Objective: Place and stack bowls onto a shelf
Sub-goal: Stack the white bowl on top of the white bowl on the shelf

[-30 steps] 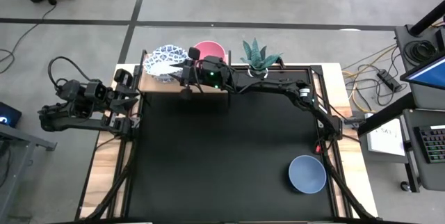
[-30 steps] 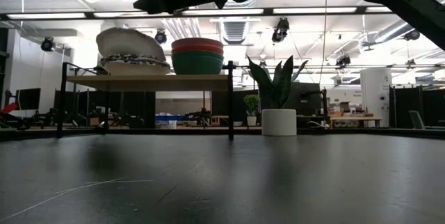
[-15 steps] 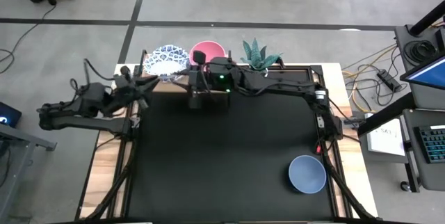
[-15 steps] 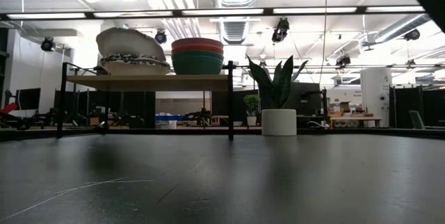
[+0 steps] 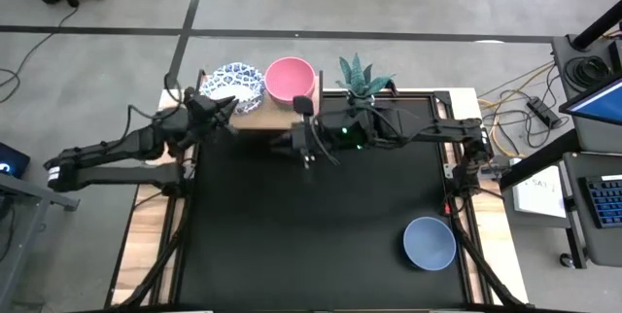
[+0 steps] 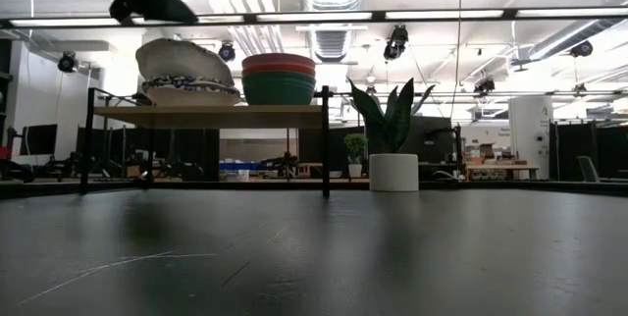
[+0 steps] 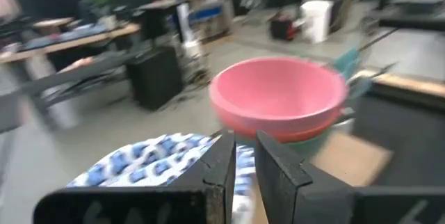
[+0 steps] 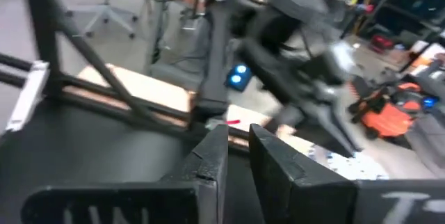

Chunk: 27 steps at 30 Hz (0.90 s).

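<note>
The grey-blue bowl [image 5: 430, 242] left on the counter [image 5: 311, 226] looks hard, glazed and slippery, so I'd pinch its rim. The left gripper [image 5: 225, 110] hovers by the patterned bowls [image 5: 238, 83] on the shelf [image 6: 211, 111], the right gripper [image 5: 288, 142] just in front; both are nearly shut and empty.

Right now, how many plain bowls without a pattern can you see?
4. A pink bowl tops a stack on the shelf, with a red bowl and a green bowl beneath it. A grey-blue bowl sits alone on the table. More may be hidden inside the stack.
</note>
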Each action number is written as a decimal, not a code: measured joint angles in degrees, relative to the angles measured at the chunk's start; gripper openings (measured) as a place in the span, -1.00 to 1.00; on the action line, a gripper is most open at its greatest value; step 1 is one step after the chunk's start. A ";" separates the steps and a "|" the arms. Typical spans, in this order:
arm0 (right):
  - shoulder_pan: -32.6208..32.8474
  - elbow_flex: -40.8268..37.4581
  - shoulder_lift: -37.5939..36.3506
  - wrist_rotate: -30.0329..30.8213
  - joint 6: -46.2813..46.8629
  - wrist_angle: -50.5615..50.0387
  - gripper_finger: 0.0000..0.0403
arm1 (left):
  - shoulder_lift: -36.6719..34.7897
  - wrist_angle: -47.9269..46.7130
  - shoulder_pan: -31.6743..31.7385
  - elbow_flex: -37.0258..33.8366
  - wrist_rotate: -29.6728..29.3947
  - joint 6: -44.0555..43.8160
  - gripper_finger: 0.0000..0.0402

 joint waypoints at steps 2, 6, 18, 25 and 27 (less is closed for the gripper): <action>1.37 -0.05 -0.28 0.02 0.56 -0.55 -0.78 | 1.78 -0.54 3.02 0.00 0.04 -0.31 -0.82; 3.98 -0.05 -0.30 1.39 0.88 -0.97 -0.78 | 5.05 -2.21 6.64 0.00 3.72 -2.64 -0.82; 9.18 -0.09 -0.35 7.95 1.51 -2.50 -0.79 | 10.76 -2.54 7.06 0.00 6.19 -5.15 -0.82; 10.94 -0.11 -0.38 10.81 6.44 -7.72 -0.79 | 10.67 -2.40 7.35 -0.20 6.16 -4.64 -0.82; 11.52 -0.27 -0.38 11.17 7.98 -8.48 -0.79 | 10.52 -2.33 7.32 -0.13 6.18 -4.75 -0.82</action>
